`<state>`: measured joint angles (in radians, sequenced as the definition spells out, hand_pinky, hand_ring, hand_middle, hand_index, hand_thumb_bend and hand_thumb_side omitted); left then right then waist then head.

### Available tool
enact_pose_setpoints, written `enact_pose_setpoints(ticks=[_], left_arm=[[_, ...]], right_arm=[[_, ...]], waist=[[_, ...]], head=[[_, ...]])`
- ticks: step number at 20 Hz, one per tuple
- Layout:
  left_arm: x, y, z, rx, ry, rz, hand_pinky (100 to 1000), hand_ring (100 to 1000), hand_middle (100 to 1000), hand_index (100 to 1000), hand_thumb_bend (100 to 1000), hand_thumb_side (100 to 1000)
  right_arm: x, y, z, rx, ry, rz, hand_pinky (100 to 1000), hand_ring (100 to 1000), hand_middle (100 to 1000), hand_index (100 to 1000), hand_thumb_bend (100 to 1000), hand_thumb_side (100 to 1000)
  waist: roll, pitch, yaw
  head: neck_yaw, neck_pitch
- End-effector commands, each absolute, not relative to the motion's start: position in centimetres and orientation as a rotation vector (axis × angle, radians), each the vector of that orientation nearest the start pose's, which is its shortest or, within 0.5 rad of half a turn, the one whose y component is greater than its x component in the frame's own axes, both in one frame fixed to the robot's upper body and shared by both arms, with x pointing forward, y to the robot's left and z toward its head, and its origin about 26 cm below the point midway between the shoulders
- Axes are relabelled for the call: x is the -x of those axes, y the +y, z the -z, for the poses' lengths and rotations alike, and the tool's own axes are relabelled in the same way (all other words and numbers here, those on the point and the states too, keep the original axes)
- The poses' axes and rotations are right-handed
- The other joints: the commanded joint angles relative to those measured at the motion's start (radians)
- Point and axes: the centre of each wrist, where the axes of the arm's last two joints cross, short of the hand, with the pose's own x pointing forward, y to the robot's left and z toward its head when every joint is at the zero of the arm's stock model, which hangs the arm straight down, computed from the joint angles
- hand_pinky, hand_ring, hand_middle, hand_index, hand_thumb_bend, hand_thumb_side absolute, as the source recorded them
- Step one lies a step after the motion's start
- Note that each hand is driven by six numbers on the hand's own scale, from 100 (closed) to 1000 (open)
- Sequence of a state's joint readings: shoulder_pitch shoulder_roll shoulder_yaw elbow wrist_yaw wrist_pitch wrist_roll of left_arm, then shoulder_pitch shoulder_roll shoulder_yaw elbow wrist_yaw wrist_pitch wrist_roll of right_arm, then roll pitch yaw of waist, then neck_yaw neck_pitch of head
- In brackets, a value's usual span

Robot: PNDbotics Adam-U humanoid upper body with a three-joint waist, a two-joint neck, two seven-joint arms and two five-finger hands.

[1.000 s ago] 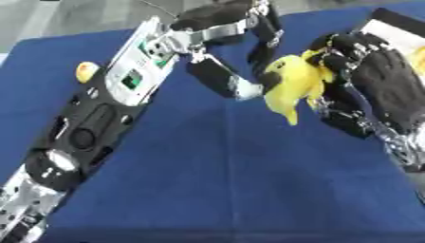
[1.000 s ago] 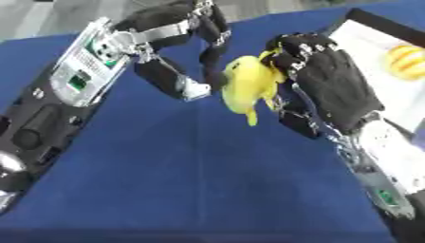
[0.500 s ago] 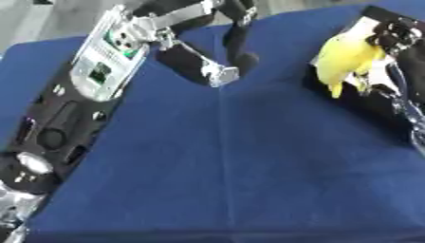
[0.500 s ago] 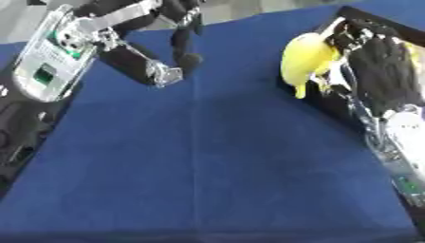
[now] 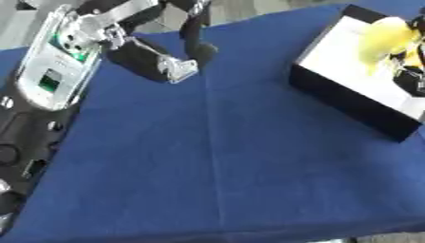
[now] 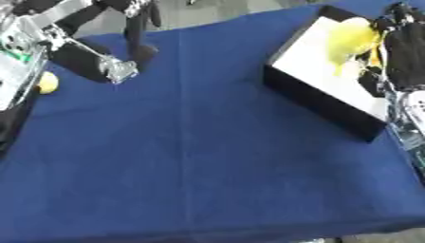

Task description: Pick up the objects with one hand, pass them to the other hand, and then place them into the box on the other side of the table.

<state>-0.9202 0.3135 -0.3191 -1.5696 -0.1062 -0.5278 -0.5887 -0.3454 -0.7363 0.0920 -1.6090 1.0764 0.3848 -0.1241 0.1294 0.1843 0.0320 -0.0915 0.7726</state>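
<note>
- The right hand [image 6: 408, 50], at 2 o'clock, has its fingers opening around a yellow thing [image 6: 350, 42] over the box [image 6: 319, 97].
- The left hand [image 6: 137, 28], at 11 o'clock, holds nothing, held roughly level.

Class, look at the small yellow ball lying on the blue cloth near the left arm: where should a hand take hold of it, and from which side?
Take the yellow ball across its middle, coming from above. It is round, so any opposite sides serve, and the left arm crowds it beside.
</note>
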Motion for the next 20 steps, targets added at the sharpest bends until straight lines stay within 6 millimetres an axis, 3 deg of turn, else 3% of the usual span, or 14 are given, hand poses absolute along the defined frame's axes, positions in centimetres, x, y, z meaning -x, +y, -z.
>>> enact_pose_setpoints(ticks=[1, 3, 4, 6, 8, 9, 11, 16, 17, 20], left_arm=[[-38.3, 14.1, -29.4, -0.162, 2.451, -1.919, 566, 324, 253, 355, 100, 245], [-38.4, 14.3, -29.2, -0.157, 2.454, -1.930, 566, 325, 253, 356, 100, 203], [-38.5, 14.4, -29.1, -0.153, 2.454, -1.939, 566, 325, 254, 356, 100, 245], [-38.6, 14.6, -28.9, -0.143, 2.450, -1.956, 571, 330, 259, 361, 100, 245], [-38.8, 14.9, -28.6, -0.130, 2.447, -1.978, 571, 331, 259, 361, 100, 246], [-38.9, 15.1, -28.4, -0.125, 2.448, -1.987, 571, 331, 259, 361, 100, 246], [-39.1, 15.5, -28.2, -0.107, 2.453, -2.003, 572, 333, 261, 363, 100, 246], [-39.8, 17.4, -27.9, -0.010, 2.490, -2.028, 573, 336, 264, 366, 100, 247], [-40.0, 17.9, -27.7, 0.023, 2.496, -2.046, 575, 342, 271, 373, 100, 250], [-41.2, 20.6, -26.8, 0.193, 2.513, -2.149, 583, 361, 294, 398, 100, 256]], right_arm=[[-34.5, -37.8, -19.3, 1.822, -1.183, -0.964, 794, 847, 832, 1000, 100, 183], [-34.4, -37.9, -19.8, 1.817, -1.159, -0.976, 812, 867, 855, 1000, 100, 324], [-34.3, -37.9, -20.1, 1.815, -1.156, -0.983, 822, 873, 864, 1000, 100, 286], [-34.0, -37.6, -20.7, 1.819, -1.153, -1.008, 847, 882, 882, 1000, 105, 291], [-33.6, -37.0, -21.5, 1.829, -1.148, -1.060, 880, 885, 903, 1000, 229, 278], [-33.3, -36.7, -22.0, 1.837, -1.140, -1.087, 895, 884, 912, 1000, 327, 224], [-32.7, -35.8, -23.1, 1.881, -1.137, -1.128, 902, 865, 910, 1000, 438, 247], [-29.9, -32.0, -25.8, 2.093, -1.294, -1.128, 891, 817, 884, 1000, 415, 200], [-29.6, -31.4, -25.9, 2.125, -1.337, -1.127, 886, 805, 876, 1000, 394, 100], [-29.8, -29.1, -25.1, 2.157, -1.577, -1.153, 880, 802, 870, 987, 364, 100]], waist=[[-0.007, -0.024, 0.003], [-0.008, -0.024, 0.003], [-0.008, -0.024, 0.002], [-0.009, -0.024, 0.002], [-0.010, -0.025, 0.001], [-0.010, -0.025, 0.001], [-0.010, -0.026, 0.000], [-0.009, -0.025, -0.008], [-0.008, -0.026, -0.008], [-0.005, -0.029, -0.015]], head=[[-0.020, -0.003], [-0.027, -0.003], [-0.030, -0.003], [-0.032, -0.003], [-0.033, -0.003], [-0.034, -0.003], [-0.033, -0.003], [-0.009, -0.003], [0.003, -0.003], [0.068, -0.003]])
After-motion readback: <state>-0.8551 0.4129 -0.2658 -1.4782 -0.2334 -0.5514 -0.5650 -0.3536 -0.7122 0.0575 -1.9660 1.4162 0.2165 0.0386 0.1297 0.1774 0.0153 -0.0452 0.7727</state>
